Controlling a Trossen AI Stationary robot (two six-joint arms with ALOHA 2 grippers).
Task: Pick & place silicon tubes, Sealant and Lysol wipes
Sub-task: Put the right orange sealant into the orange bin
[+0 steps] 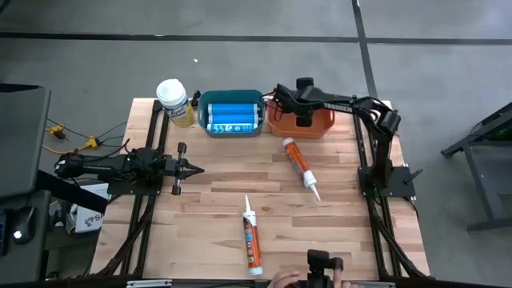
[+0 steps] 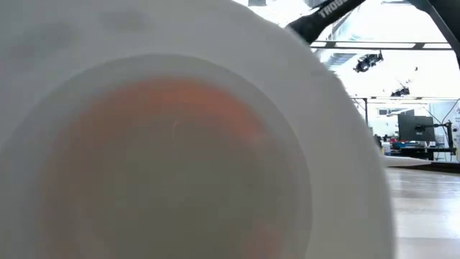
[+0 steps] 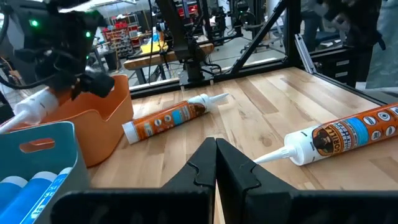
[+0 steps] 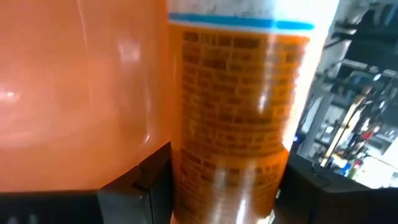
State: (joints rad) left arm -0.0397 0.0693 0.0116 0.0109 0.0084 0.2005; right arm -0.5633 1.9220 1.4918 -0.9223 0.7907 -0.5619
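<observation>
My right gripper [image 1: 282, 96] is over the orange bin [image 1: 320, 126] at the table's far side, shut on an orange-labelled sealant tube [image 4: 236, 112]. Two more tubes lie on their sides on the table: one near the middle right [image 1: 300, 164], one near the front edge [image 1: 253, 234]. The Lysol wipes canister [image 1: 173, 101] stands upright at the far left, beside a blue bin [image 1: 232, 102] that holds blue tubes. My left gripper [image 1: 192, 169] is shut and empty, well above the table's left part. My right gripper pinches the tube's labelled body [image 4: 205, 168] between its two fingers [image 4: 146, 180], which lie across the tube. The tube's white end [image 3: 28, 109] sticks out over the orange bin's wall. I cannot tell whether the tube rests on the bin.
In the low view, a tube's round white end [image 2: 180, 144] close to the camera blocks most of the picture. A person's hand [image 1: 284, 278] shows at the table's front edge. Bare wood lies between the two loose tubes and my left gripper.
</observation>
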